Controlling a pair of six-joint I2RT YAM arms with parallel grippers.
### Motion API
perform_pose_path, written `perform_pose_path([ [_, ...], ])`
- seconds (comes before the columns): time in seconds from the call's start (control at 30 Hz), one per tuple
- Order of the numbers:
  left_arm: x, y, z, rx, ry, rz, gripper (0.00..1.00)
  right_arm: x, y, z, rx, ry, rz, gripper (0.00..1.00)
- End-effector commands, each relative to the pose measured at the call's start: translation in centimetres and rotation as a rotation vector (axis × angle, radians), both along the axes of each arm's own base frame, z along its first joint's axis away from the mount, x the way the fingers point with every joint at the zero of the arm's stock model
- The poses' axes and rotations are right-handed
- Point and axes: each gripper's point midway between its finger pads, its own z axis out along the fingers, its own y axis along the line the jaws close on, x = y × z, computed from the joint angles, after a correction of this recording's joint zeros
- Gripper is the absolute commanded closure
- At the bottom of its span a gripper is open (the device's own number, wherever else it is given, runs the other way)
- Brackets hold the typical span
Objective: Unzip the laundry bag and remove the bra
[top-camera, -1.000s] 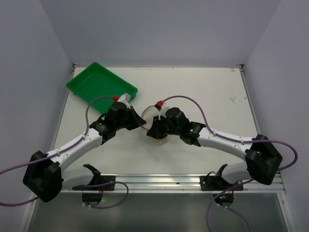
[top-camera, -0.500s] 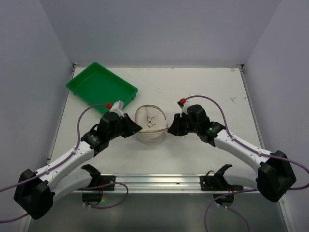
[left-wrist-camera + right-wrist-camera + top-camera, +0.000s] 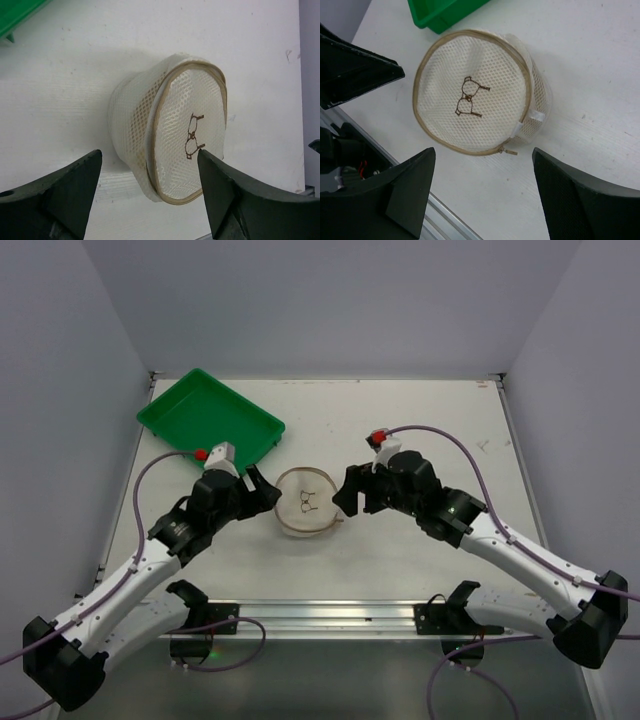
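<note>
Bright, diffuse overhead light was even throughout. In the left wrist view the laundry bag (image 3: 172,107) threw a soft shadow toward ten o'clock.

The laundry bag (image 3: 306,502) lies between left claw (image 3: 263,494) and right claw (image 3: 346,496), tray (image 3: 205,415) behind.

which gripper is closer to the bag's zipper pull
Right. The right gripper sits beside the zipper pull; the left gripper is across the laundry bag from it.
</note>
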Motion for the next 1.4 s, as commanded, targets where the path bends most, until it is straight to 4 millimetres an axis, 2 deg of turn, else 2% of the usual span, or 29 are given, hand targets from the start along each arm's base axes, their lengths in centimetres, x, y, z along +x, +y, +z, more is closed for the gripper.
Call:
perform_pose_path([
  [0.0,1.3,1.8,2.7,0.057,-0.095,0.071,0.22,1.1,0.5,2.1,0.025,-0.048,-0.047,0.2],
  [0.03,1.6,1.5,3.5,0.069,-0.123,0.047,0.25,1.2,0.7,2.2,0.029,-0.047,-0.048,0.2],
  [0.1,2.4,0.9,3.7,0.09,-0.136,0.017,0.33,1.4,1.0,1.8,0.025,-0.037,-0.045,0.2],
  [0.23,4.1,-0.3,4.7,0.162,-0.156,-0.057,0.38,1.3,1.1,1.1,0.027,-0.019,-0.048,0.19],
  [0.27,4.5,-0.7,4.1,0.182,-0.14,-0.074,0.41,1.2,0.9,0.7,0.023,-0.015,-0.05,0.18],
  [0.33,5.1,-1.1,4.1,0.2,-0.144,-0.096,0.44,1.1,0.4,0.7,0.022,-0.023,-0.064,0.17],
  [0.43,5.8,-1.5,2.7,0.242,-0.108,-0.116,0.5,0.9,-0.2,0.6,0.025,-0.034,-0.083,0.16],
  [0.63,5.8,-2.2,1.5,0.256,-0.076,-0.142,0.63,0.3,-0.8,0.0,0.031,-0.032,-0.084,0.16],
  [0.77,5.8,-2.5,1.2,0.26,-0.068,-0.157,0.76,0.1,-1.0,-0.5,0.029,-0.021,-0.085,0.16],
  [0.93,5.6,-2.7,1.2,0.253,-0.068,-0.167,0.92,0.0,-1.1,-0.4,0.032,-0.028,-0.088,0.16],
  [0.97,5.5,-2.8,1.2,0.251,-0.067,-0.174,0.99,0.0,-1.1,-0.3,0.034,-0.032,-0.087,0.16],
  [1.0,5.5,-3.0,1.3,0.247,-0.068,-0.183,1.0,0.0,-1.2,-0.2,0.034,-0.034,-0.088,0.16],
  [1.13,5.3,-3.4,2.1,0.225,-0.09,-0.203,1.0,0.0,-1.5,0.0,0.035,-0.043,-0.099,0.16],
  [1.23,5.0,-4.4,3.1,0.184,-0.102,-0.243,1.0,-0.1,-1.8,0.3,0.037,-0.054,-0.104,0.16],
  [1.37,4.8,-6.7,6.8,0.132,-0.175,-0.306,1.0,-0.1,-2.9,1.7,0.052,-0.095,-0.137,0.16],
])
